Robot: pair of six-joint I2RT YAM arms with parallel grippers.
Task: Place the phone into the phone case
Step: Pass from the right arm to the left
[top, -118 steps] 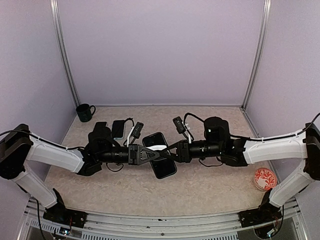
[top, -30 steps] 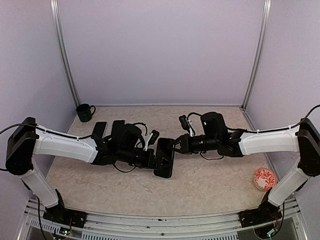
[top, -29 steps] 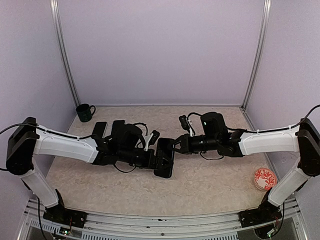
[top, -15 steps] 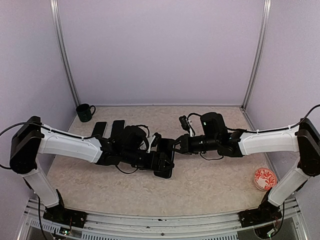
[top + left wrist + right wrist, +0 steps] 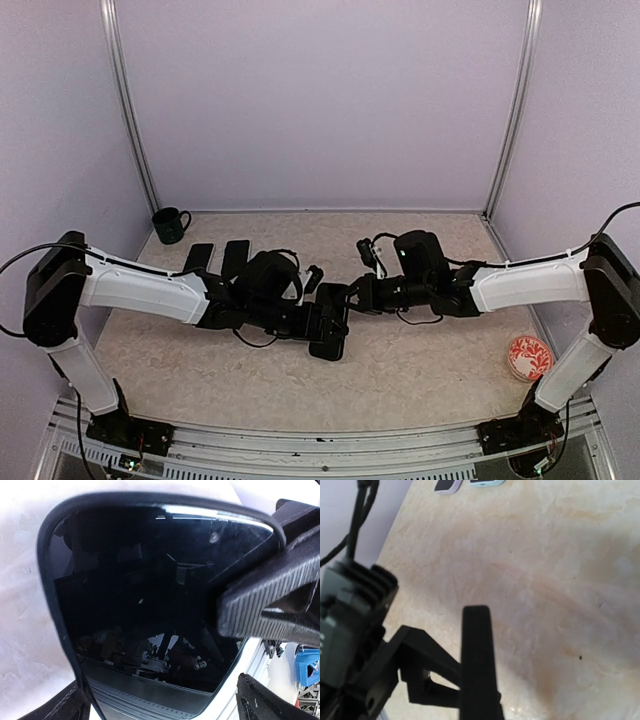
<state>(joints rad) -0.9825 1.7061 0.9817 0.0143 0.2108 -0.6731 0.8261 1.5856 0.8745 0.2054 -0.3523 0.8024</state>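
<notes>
we see the phone (image 5: 145, 605) held tilted above the table (image 5: 420, 370) between the two arms, its dark screen up. the case (image 5: 47, 585) shows as a black rim hugging the phone's left side and top edge. along the top right a thin bright strip of the phone's edge shows, and we cannot tell whether that corner is fully seated. the left claw (image 5: 322, 322) hangs right over the phone with its jaws spread wide, a finger (image 5: 70, 707) on each side, gripping nothing. the right claw (image 5: 343, 298) is closed on the phone's edge, its ribbed tip lying across the phone's top right corner. at the back left stand a mug (image 5: 170, 224) and two spare phones (image 5: 235, 257). a red dish (image 5: 528, 356) sits near the right arm.
</notes>
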